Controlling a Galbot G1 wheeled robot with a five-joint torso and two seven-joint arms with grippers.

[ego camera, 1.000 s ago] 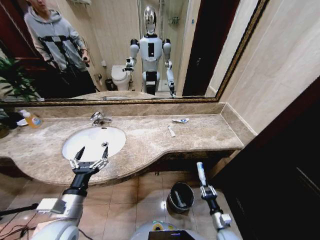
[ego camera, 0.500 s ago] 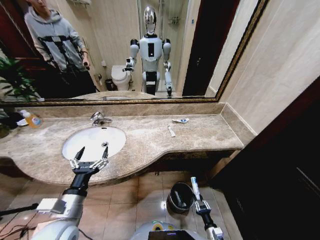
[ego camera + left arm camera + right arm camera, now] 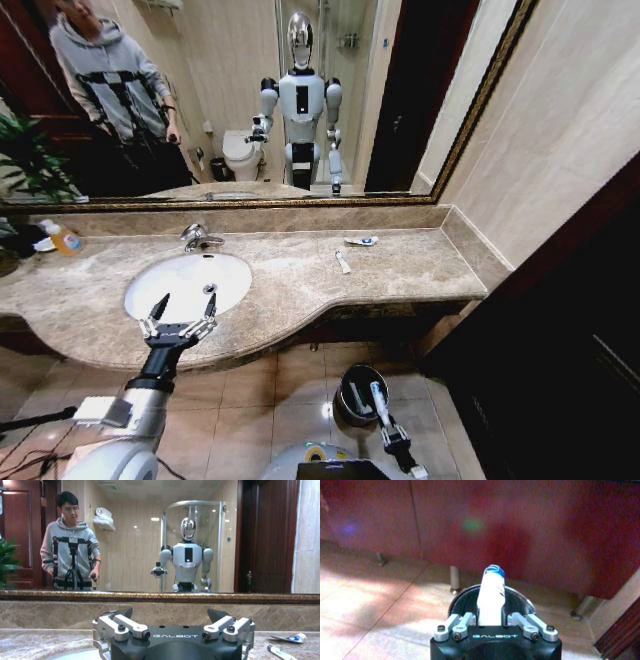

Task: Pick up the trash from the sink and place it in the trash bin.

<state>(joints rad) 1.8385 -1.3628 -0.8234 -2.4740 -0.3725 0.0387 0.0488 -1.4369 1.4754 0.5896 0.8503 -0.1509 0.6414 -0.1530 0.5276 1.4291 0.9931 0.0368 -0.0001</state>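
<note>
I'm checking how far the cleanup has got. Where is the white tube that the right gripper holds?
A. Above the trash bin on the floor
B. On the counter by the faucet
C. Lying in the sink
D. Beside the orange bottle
A: the right gripper is shut on the white tube, which stands over the open trash bin on the floor tiles.
</note>
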